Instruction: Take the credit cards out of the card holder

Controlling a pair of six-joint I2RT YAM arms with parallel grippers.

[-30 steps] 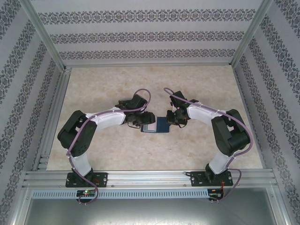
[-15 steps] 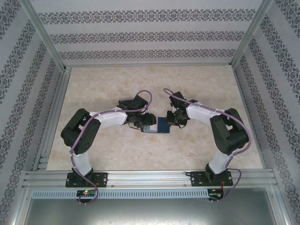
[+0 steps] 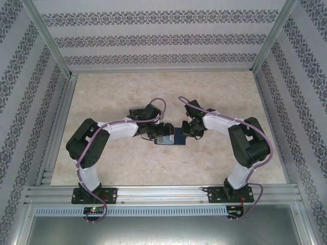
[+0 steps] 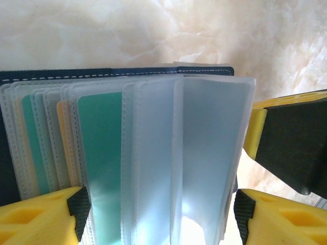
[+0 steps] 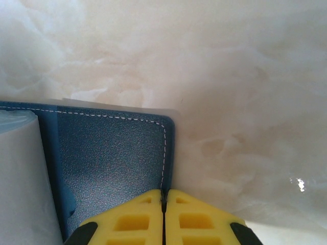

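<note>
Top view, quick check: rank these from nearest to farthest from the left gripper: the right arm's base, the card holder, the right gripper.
From the left gripper:
1. card holder, right at its fingertips, just to its right.
2. right gripper, on the holder's other side, further right.
3. right arm's base, at the near edge, well off to the right.

The open card holder (image 3: 172, 137) lies on the marbled table (image 3: 127, 168).

Navy, teal, orange on cream
I am seeing the card holder (image 5: 107, 158) in navy with white stitching, the credit cards (image 4: 102, 153) in teal and orange, the bench (image 5: 230, 76) in veined cream.
</note>
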